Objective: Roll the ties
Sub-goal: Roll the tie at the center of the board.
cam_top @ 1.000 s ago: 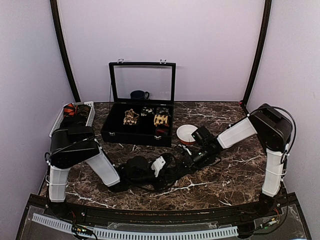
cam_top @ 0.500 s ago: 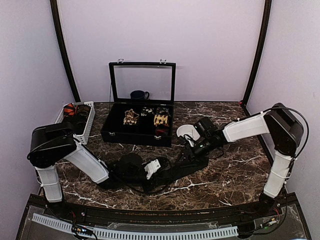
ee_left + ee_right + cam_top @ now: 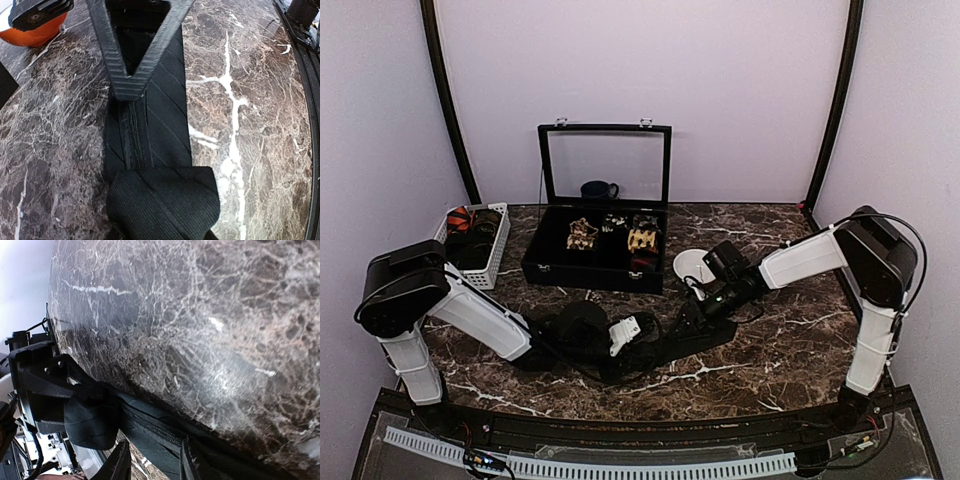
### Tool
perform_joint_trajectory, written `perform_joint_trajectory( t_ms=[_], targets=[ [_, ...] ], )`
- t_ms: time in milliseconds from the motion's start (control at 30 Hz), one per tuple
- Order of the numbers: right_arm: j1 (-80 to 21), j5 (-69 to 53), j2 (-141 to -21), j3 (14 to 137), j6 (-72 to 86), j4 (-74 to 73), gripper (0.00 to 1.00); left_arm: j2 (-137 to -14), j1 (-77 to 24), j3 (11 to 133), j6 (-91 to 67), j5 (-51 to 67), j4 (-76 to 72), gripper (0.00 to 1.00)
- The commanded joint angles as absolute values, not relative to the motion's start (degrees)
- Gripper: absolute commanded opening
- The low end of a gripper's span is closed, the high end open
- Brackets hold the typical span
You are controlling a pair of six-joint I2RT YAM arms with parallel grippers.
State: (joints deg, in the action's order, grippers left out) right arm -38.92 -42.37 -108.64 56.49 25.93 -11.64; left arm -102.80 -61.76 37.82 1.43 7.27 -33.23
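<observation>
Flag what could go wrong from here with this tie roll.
1. The plain black fabric necktie is rolled only at one end, which the left tool appears to grip; that roll could unwind if the grip slips.
2. The right tool stands open astride the flat strip, so the strip looks unpinned and may skew during rolling.
3. The round orange-and-white bowl sits close beside the right tool and could be knocked.

A black tie (image 3: 685, 342) lies on the marble table (image 3: 790, 345), spanning from the left hand (image 3: 636, 340) to the right hand (image 3: 702, 304), in front of the open black case (image 3: 595, 268) with its glass lid raised.
</observation>
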Motion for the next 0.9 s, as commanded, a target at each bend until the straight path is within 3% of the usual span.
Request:
perform_joint_trajectory(
  t_ms=[0, 100, 367, 867],
  targets=[
    [-39.4, -33.8, -111.1, 53.4, 24.5, -18.2, 0.35, -102.7, -61.6, 38.7, 1.0, 5.5, -25.3, 0.30],
    [-39.4, -33.9, -110.4, 55.2, 24.1, -19.1, 0.35, -104.8, -61.6, 41.0, 2.7, 5.7, -20.8, 0.30],
    [-42.9, -41.7, -103.4, 60.4, 27.3, -17.0, 0.50, -106.7, -61.8, 43.9, 4.7, 6.2, -13.5, 0.32],
    [-48.0, -46.6, -107.4, 60.4, 33.2, -10.4, 0.44, -107.6, -61.8, 44.3, 4.2, 6.9, -12.8, 0.33]
  ],
)
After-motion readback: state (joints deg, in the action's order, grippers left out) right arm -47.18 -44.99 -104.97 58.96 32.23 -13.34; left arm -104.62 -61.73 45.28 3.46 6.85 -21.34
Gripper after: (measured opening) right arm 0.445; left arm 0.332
